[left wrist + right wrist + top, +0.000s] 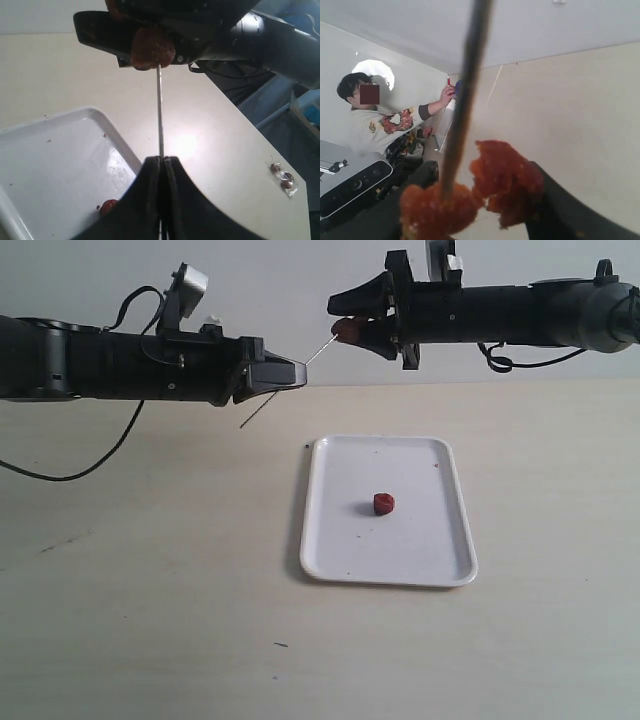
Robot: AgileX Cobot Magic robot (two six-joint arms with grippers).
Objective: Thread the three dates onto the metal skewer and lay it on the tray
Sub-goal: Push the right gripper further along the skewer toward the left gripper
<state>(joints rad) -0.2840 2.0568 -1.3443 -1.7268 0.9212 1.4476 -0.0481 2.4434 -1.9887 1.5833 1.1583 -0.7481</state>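
Observation:
The metal skewer [318, 352] slants up through the air, with my left gripper [298, 372] shut on its middle. The left wrist view shows the jaws [161, 161] pressed together on the skewer [159, 110]. Its tip enters a date [152, 47] that my right gripper [340, 320] holds above the table. Close up, the skewer [465, 100] runs into two torn red-brown lumps [507, 182] between the right fingers [560, 210]; whether they are one date or two I cannot tell. Another date [384, 503] lies in the middle of the white tray [440, 550], also visible as date [107, 206] on tray [50, 165].
The tray sits on a pale wooden table [150, 570] below both arms. A black cable [80, 465] trails on the left. A small clear wrapper with dark bits [282, 176] lies near the table's edge. A person [375, 120] stands by the wall beyond.

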